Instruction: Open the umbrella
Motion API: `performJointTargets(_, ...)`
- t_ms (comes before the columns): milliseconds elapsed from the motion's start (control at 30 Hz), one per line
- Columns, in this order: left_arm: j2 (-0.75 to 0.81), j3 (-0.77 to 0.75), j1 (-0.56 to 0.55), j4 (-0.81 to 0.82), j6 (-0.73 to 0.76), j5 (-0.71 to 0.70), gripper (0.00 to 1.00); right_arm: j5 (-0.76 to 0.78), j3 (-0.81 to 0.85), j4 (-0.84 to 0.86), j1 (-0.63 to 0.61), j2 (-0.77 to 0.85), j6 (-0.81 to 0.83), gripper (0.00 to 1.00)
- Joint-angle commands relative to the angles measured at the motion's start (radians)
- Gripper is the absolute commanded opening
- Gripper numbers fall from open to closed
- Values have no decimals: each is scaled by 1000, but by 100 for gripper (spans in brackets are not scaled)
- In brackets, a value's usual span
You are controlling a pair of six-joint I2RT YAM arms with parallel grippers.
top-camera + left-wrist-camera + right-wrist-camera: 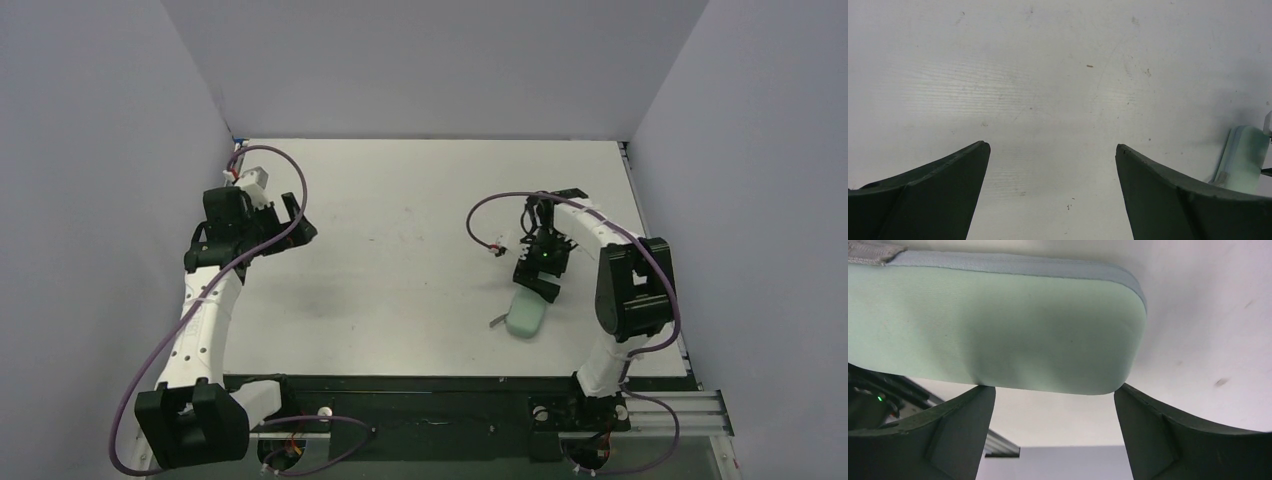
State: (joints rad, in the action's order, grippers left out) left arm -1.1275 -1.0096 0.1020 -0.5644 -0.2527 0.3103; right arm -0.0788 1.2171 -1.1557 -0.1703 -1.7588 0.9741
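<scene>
Our right gripper (pixel 1054 389) has its jaws spread wide, the fingertips at the near edge of the mint-green zip case (pixel 998 325) with nothing held between them. The case lies on the white table (pixel 400 250), near its right side. Our left gripper (pixel 1053 146) is spread just as wide over the tabletop, well apart from the case. We cannot tell where the umbrella is from these views.
</scene>
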Motion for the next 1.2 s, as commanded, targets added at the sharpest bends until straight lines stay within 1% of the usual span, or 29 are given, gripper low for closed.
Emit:
performJointTargets(0,13,9,15,30,-28,-42,97,-137,134,36,-106,-80,-147,84)
performJointTargets(100,8,12,19,30,-25,-99,97,-173,242,40,-174,-138,-205,84)
performJointTargets(133,9,13,20,32,-20,-104,97,-179,265,40,-184,-172,-214,84)
performJointTargets(200,8,18,20,35,-1,-103,97,-194,361,39,-230,-225,-239,84)
performJointTargets(367,-11,19,21,30,71,-23,97,-251,508,31,-304,-324,-303,84)
performJointTargets(467,-34,27,21,35,89,71,97,-298,597,30,-343,-382,-361,84)
performJointTargets(567,-54,46,20,46,98,137,97,-382,629,34,-357,-411,-437,84)
performJointTargets(633,-66,68,12,59,91,160,97,-426,616,35,-361,-402,-463,84)
performJointTargets(700,-80,90,-5,72,75,175,97,-462,559,43,-363,-371,-467,84)
performJointTargets(767,-103,108,-33,92,50,188,97,-493,435,61,-363,-320,-460,84)
performJointTargets(800,-124,117,-58,108,41,201,97,-520,398,65,-363,-299,-447,84)
performJointTargets(867,-157,133,-108,141,20,229,100,-582,294,67,-362,-230,-409,84)
performJointTargets(933,-178,141,-164,173,13,259,95,-643,199,70,-361,-148,-368,84)
performJointTargets(967,-182,144,-178,182,22,295,89,-657,147,72,-360,-93,-359,83)
performJointTargets(1000,-182,155,-209,199,44,313,86,-678,125,74,-360,-70,-348,83)
performJointTargets(1033,-178,163,-222,208,58,336,80,-684,94,78,-360,-29,-345,82)
performJointTargets(1067,-158,178,-249,227,92,345,77,-689,84,78,-358,-12,-344,81)
performJointTargets(1100,-143,190,-265,239,113,358,72,-691,74,79,-351,11,-345,79)
performJointTargets(1133,-103,220,-295,266,166,363,69,-704,73,81,-344,21,-358,79)
performJointTargets(1167,-53,259,-312,281,192,369,64,-712,74,85,-328,35,-369,77)
